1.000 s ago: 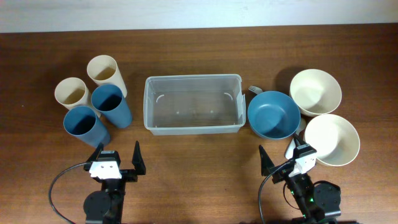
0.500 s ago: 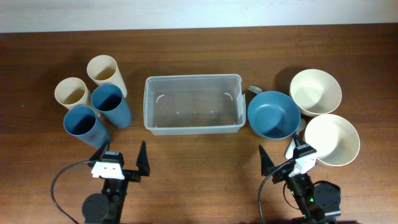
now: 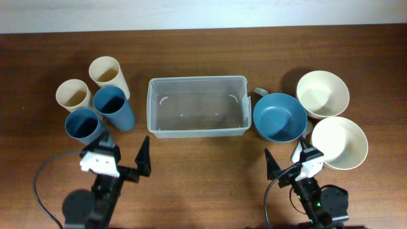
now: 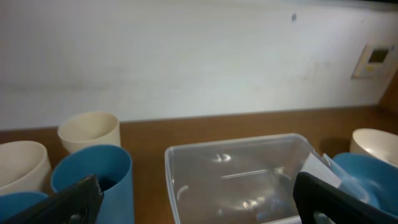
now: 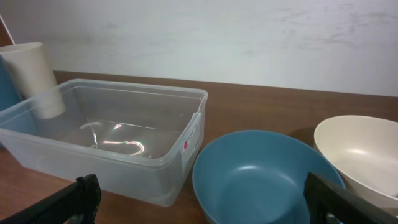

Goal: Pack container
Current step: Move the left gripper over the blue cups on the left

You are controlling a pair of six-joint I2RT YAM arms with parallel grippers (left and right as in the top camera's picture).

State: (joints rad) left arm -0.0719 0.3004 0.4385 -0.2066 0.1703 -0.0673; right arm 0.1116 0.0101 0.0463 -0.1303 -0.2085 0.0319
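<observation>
The clear container (image 3: 197,130) sits mid-desk (image 3: 203,168), between the cups (image 3: 113,105) and the bowls (image 3: 280,117). Left hand (image 3: 124,152) and right hand (image 3: 284,161) hang near the front edge, fingers spread, holding nothing.

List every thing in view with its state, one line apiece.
container: upright, lidless, empty
blue cups: both upright, empty
cream cups: both upright, empty
blue bowl: upright, empty
cream bowls: both upright, empty
left gripper: open, holding nothing
right gripper: open, holding nothing
</observation>
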